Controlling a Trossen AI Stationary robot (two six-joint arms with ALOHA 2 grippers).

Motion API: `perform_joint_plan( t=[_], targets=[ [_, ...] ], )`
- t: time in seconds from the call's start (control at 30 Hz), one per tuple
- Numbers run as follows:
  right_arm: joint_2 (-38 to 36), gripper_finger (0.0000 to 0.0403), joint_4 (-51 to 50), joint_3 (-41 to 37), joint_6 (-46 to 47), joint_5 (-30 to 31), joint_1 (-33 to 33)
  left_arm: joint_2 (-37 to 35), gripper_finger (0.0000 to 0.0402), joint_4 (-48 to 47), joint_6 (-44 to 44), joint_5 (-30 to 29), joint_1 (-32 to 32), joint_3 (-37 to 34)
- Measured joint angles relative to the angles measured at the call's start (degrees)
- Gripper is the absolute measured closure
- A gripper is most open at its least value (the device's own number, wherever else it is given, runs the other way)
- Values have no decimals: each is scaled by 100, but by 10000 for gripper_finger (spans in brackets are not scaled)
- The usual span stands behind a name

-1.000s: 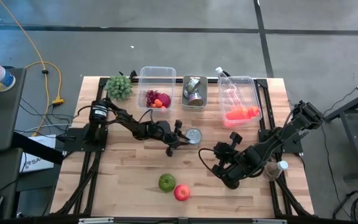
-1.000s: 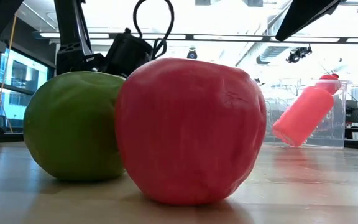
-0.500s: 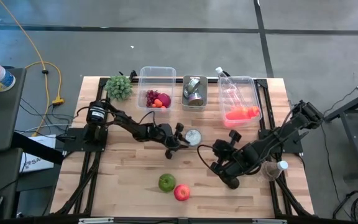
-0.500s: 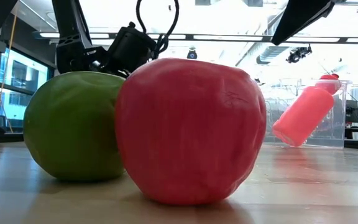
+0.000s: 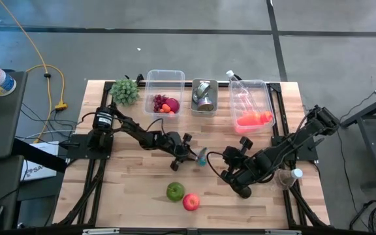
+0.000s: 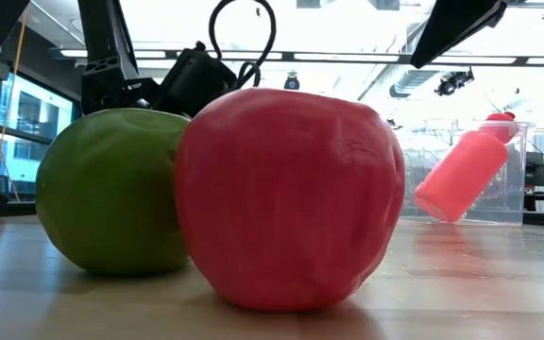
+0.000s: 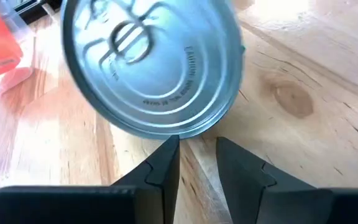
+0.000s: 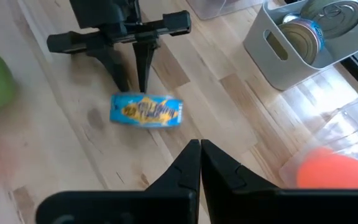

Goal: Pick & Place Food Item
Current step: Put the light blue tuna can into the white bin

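A flat can with a blue label (image 8: 146, 111) is tipped up on its edge on the table (image 5: 129, 189), its silver lid (image 7: 151, 62) facing my left gripper (image 7: 197, 152). That gripper's fingers stand a little apart with bare wood between them, their tips at the lid's lower rim. To the can's right my right gripper (image 8: 200, 152) hangs shut above the table, holding nothing. A green apple (image 5: 175, 191) and a red apple (image 5: 190, 202) sit side by side near the front edge. My left gripper reaches the can's lid at its lower rim (image 7: 180, 133) with its fingertips (image 7: 169, 148), slanting down from the table's left. Nothing is pinched between the fingers. Whether the tips press on the rim or stand just short of it, I cannot tell.
Along the far edge stand a green plant (image 5: 125, 91), a clear bin with fruit (image 5: 164, 94), a grey bin with cans (image 5: 204, 96) and a clear bin with bottles (image 5: 250, 108). A clear bottle (image 5: 291, 175) lies at the right edge.
The can lay flat with its lid up; it has tipped onto its edge, lid now facing my left gripper, and shifted a little toward the near edge. My left gripper has moved slightly toward the near edge and rolled.
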Motion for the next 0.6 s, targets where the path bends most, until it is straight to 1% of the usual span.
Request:
perform_joint_plan(
  t=[0.13, 0.2, 0.23, 0.3, 0.37, 0.43, 0.5, 0.53, 0.57, 0.6],
  targets=[
    [0, 401, 158, -11, 0, -19, 0, 0, 302, 17, 4, -1, -12, 0],
    [0, 401, 202, -140, 0, -68, -17, 0, 302, 19, -3, -1, -12, 0],
    [0, 401, 267, -266, 2, -207, -34, 0, 302, 19, -5, -1, -12, 0],
    [0, 401, 547, -587, -23, -848, -113, 0, 302, 21, -5, 1, -12, 0],
    [0, 401, 1406, -1069, -250, -1393, -235, 0, 302, 23, -7, 0, -12, 0],
    [3, 401, 2888, -1619, -764, -1761, -385, 0, 302, 26, -11, -1, -12, 0],
    [7, 401, 4487, -2134, -1376, -2270, -590, 0, 302, 28, -14, 1, -12, 0],
    [7, 401, 5049, -2331, -1549, -2401, -692, 0, 302, 34, -16, -1, -12, 0],
    [7, 401, 5337, -2484, -1614, -2482, -801, 0, 302, 34, -15, -1, -12, 0],
    [6, 401, 5389, -2581, -1636, -2556, -913, 0, 302, 34, -16, -1, -13, 0]
  ],
)
